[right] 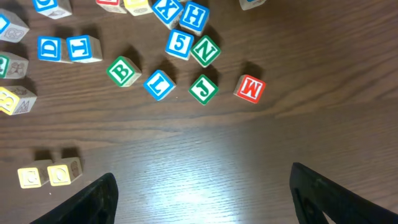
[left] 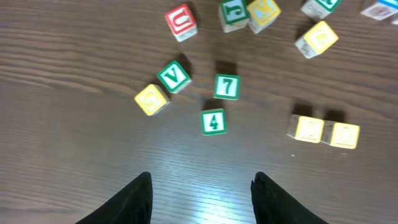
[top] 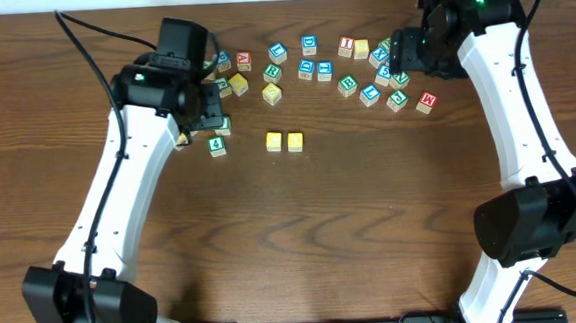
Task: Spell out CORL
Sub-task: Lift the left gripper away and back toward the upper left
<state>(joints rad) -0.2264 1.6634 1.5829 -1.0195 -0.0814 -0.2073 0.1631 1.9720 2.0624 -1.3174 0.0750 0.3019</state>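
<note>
1. Left hand (left: 202,180): fingers apart, nothing between them; it hangs above the bench (top: 302,231) on the left side, near the green "4" cube (left: 213,121) and the green "7" cube (left: 226,86), touching neither.
2. Right hand (right: 202,174): fingers wide apart, gap empty; it hangs over the right-hand end of the scattered cubes.
3. First yellow-topped cube (top: 274,140) and second yellow-topped cube (top: 295,140): side by side at mid-bench, a small gap between them; both flat, well apart from the scatter behind them; their top letters are too faint to read.
4. Green-framed "R" cube (top: 272,72): in the far scatter, left of centre, just behind a lone yellow cube (top: 272,92); its letter is small in the overhead view.
5. Blue-framed "L" cube (right: 160,84): flat on the bench in the right-hand scatter, turned askew, between the green "B" cube (right: 123,71) and the green "J" cube (right: 203,88); clear of the right hand.
6. Red "M" cube (right: 250,88): just right of the green "J" cube, at the edge of the scatter.
</note>
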